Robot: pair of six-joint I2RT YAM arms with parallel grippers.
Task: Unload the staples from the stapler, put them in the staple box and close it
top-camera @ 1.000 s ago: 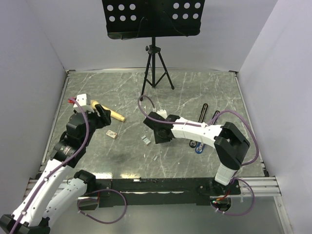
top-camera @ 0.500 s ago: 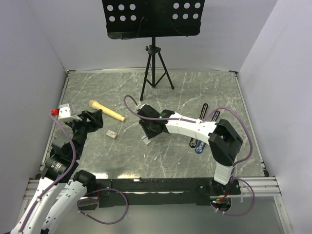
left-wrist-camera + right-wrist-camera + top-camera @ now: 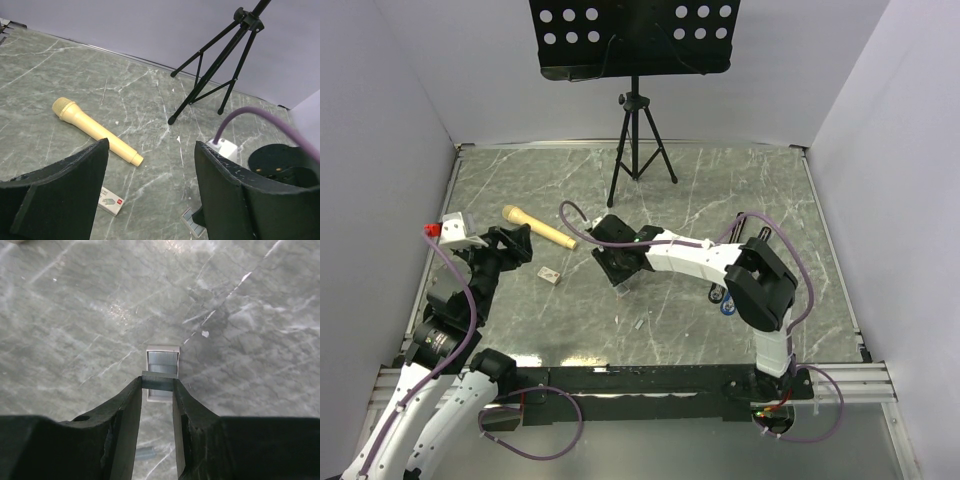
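**Staple tray** (image 3: 162, 361): small open tray holding grey staple strips, lying flat near the middle of the counter (image 3: 750, 180), slightly toward the left edge. It is placed low and open to a pinch from above.

**Right gripper** (image 3: 158, 382): reaches across from the near right corner and points down at the tray. Its jaws are drawn in to a narrow gap and pinch a thin grey strip at the tray's near end. This is judged to be a hold for putting a staple strip into the tray.

**Left gripper** (image 3: 150, 150): hangs near the left edge with jaws spread wide and nothing between them. It is judged to be standing by, and it does not steady the tray.

**Nearby items:**
- Microphone (image 3: 540, 228), cream, toward the left edge and well apart from the tray.
- Small box (image 3: 549, 275), between the left gripper and the tray.
- Loose grey bit (image 3: 638, 323), toward the near edge.
- Blue tool (image 3: 726, 305), partly hidden by the right arm.
- Tripod stand (image 3: 638, 140), at the far edge.

**Obstructions:** nothing stands against the tray. The loose grey bit is the closest item.
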